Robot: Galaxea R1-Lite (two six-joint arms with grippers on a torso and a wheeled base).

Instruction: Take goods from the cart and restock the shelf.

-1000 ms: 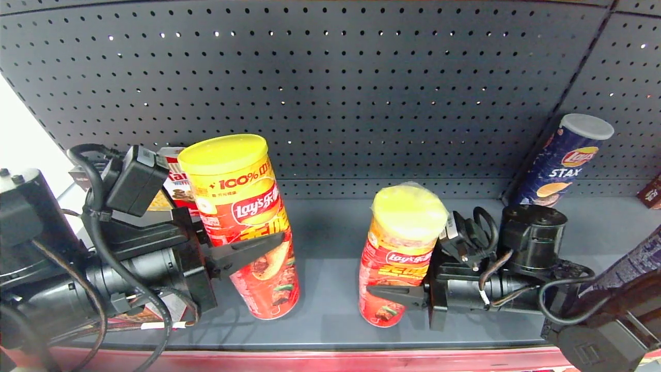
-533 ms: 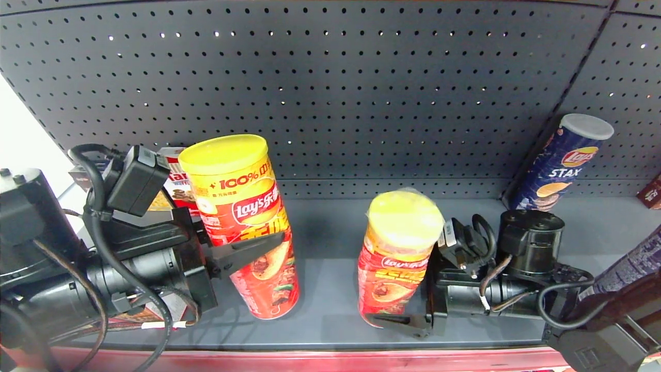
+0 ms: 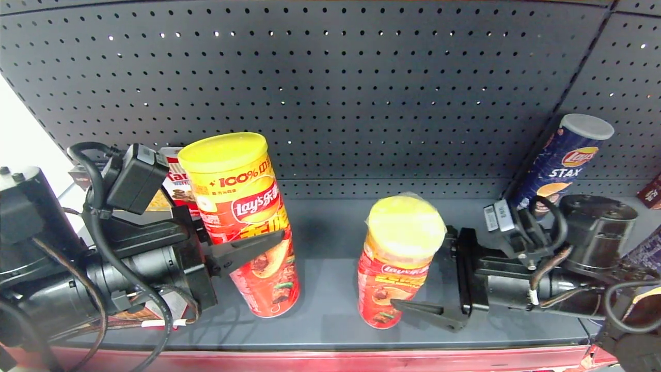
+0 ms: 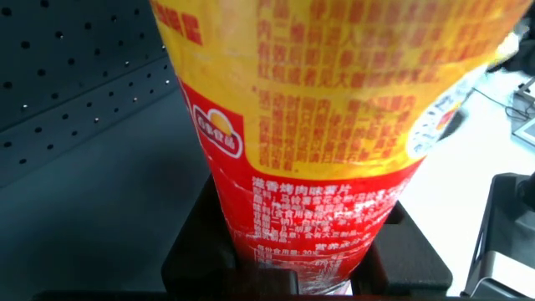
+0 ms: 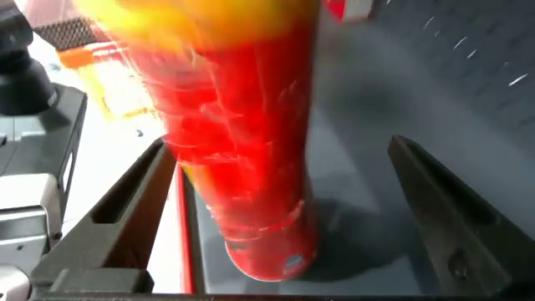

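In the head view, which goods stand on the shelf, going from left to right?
box → tall can → short can → blue can

The end effector (image 4: 297,263) grips a can (image 4: 318,125) by its red part, with one dark finger (image 4: 196,251) pressed to each side. The can is red near the end effector and yellow farther off, and covered in small print. Beyond it on one side lie the grey shelf (image 4: 92,184) and a pegboard (image 4: 75,58) wall. On the other side is a pale surface (image 4: 468,167).
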